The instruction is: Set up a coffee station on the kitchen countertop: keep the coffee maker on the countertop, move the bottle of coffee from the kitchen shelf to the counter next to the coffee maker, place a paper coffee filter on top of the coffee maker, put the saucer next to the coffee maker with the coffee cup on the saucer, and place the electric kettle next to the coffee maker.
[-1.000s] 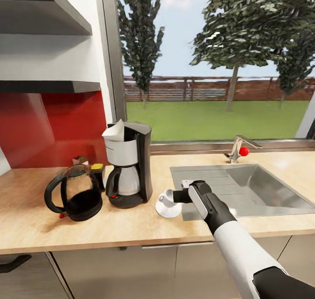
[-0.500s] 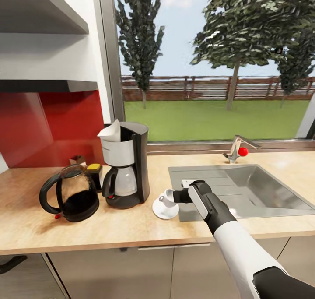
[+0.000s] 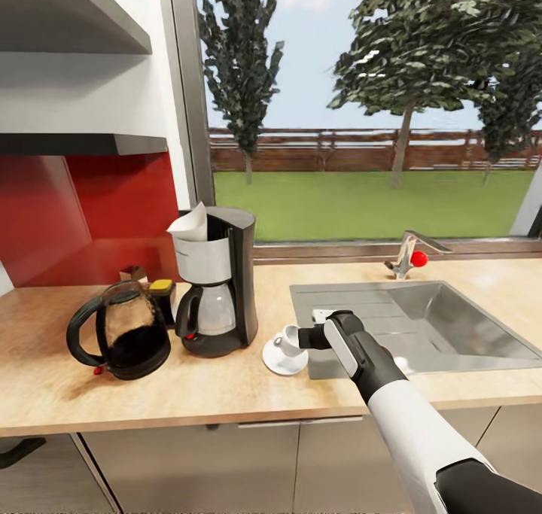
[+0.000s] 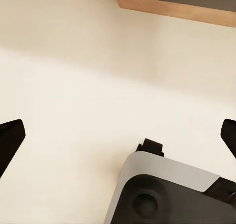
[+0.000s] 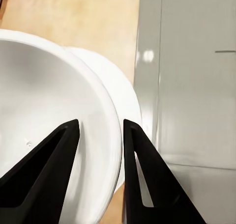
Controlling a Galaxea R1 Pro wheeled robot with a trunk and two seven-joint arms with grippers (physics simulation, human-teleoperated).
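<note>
1. I am looking at my right gripper [image 3: 303, 339]. It is sitting at the coffee cup [image 3: 287, 342], on the side of the cup that faces the sink [image 3: 452, 326].
2. In the right wrist view the two black fingers [image 5: 51, 160] are sitting on either side of the cup's white rim, one inside the cup and one outside. They are close around the wall, so I think they are pinching it, not let go.
3. The cup is standing upright on the saucer [image 3: 285, 361]. The saucer is lying flat on the countertop [image 3: 188, 386], just beside the coffee maker [image 3: 217, 281].
4. My right arm is the near one here. If I am letting go next, I think the fingers need to spread and pull back toward the sink, so the cup is not tipping.
5. I cannot see anything inside the cup; it is looking white and empty.
6. The paper filter [image 3: 191, 223] is poking out of the top of the coffee maker.
7. The electric kettle [image 3: 124, 333] is standing on the other side of the coffee maker, with something dark in its lower half.
8. The coffee bottle [image 3: 162, 297] with a yellow lid is peeking out between kettle and coffee maker.
9. My left gripper [image 4: 118, 135] is hanging with its fingers spread wide, holding nothing.
</note>
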